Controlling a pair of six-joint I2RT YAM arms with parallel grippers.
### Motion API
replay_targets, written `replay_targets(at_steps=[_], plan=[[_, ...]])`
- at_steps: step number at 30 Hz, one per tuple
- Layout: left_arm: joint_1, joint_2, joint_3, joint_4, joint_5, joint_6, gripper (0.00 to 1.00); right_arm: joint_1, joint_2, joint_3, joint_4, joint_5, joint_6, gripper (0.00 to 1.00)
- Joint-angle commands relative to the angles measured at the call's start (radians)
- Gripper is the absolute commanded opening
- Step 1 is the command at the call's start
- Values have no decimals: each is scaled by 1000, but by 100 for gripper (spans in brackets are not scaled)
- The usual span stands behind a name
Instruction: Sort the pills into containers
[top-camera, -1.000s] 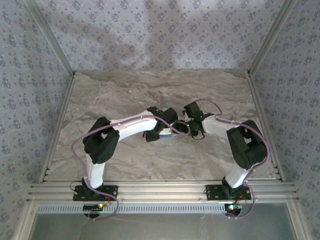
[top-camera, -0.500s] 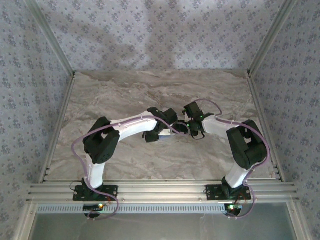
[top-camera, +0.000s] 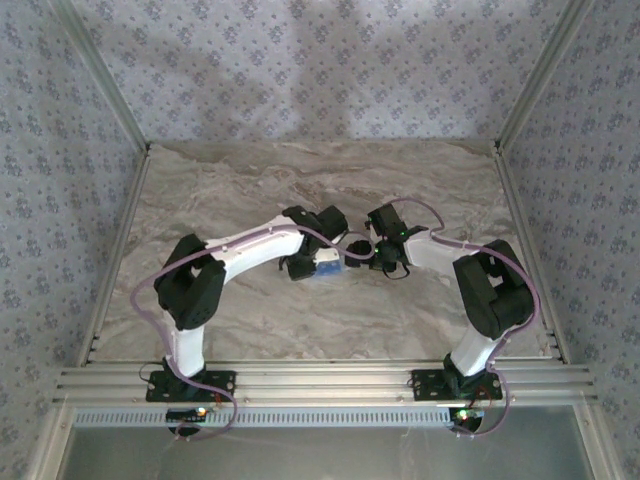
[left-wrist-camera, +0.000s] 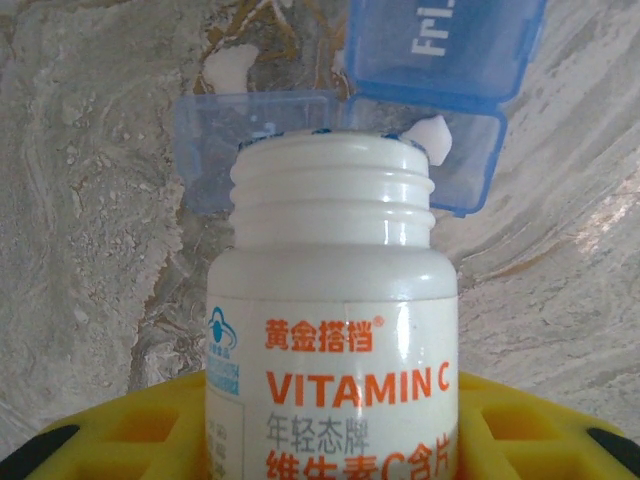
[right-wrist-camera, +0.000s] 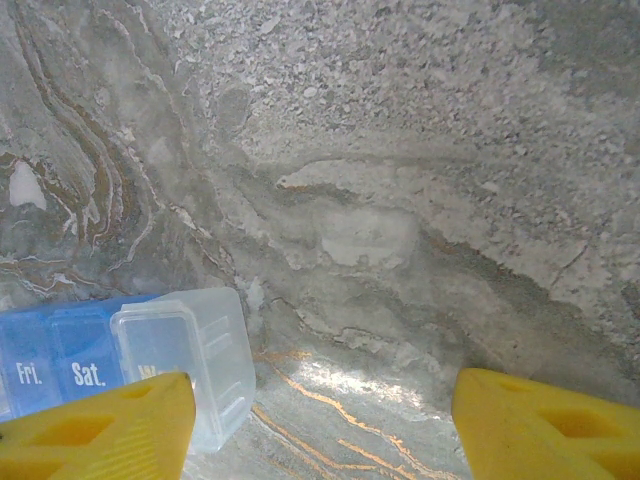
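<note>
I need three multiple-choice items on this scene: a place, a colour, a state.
1. The pill box lies: A just beyond the mouth of the Vitamin C bottle; B under its base; C inside it.
2. The print "VITAMIN C" is: A green; B orange; C black.
3. The bottle is: A capped and set down; B uncapped, in the left tool; C capped, inside the pill box.
Answers: 1 A: the blue box shows behind the rim. 2 B: orange letters on white. 3 B: bare threads, yellow fingers beside it.
</note>
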Motion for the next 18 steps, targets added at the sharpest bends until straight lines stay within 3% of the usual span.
replay_targets(at_steps=[1,18], plan=[[13,-44,-36,-11,53,-28,0,8,48,-11,5,-23,20,71],[97,-117,-150,117,247,-79,0,13,58,4,-10,-17,19,71]])
